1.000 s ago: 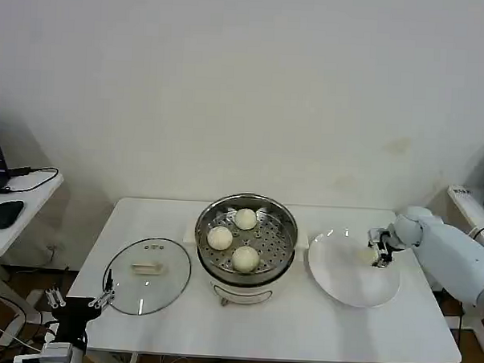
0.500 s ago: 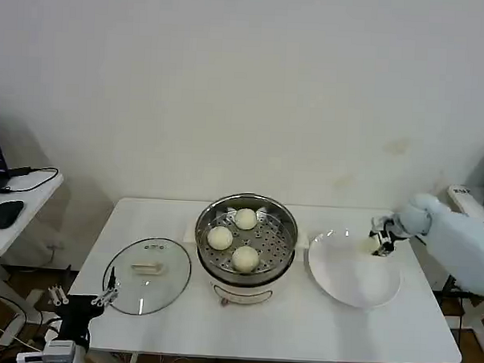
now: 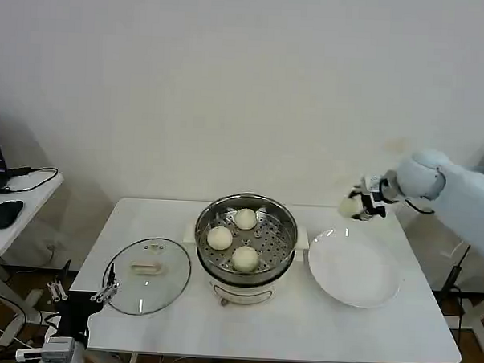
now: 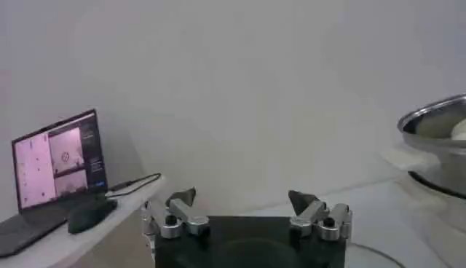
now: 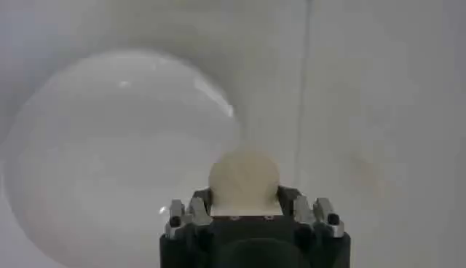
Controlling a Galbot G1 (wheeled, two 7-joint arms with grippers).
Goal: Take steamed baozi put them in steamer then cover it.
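Head view: white table (image 3: 300, 329), pale wall (image 3: 246, 85).

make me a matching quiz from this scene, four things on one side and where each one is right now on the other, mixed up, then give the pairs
Things:
1. cover
2. white plate
3. three baozi
4. fourth baozi

Places:
A. held in the right gripper, in the air behind the plate
B. on the perforated tray inside the steamer
C. flat on the table, on the steamer's left side
D. on the table, on the steamer's right side, nothing on it

Pairs: 1-C, 2-D, 3-B, 4-A

The left gripper waits high at the table's front left corner, fingers apart.
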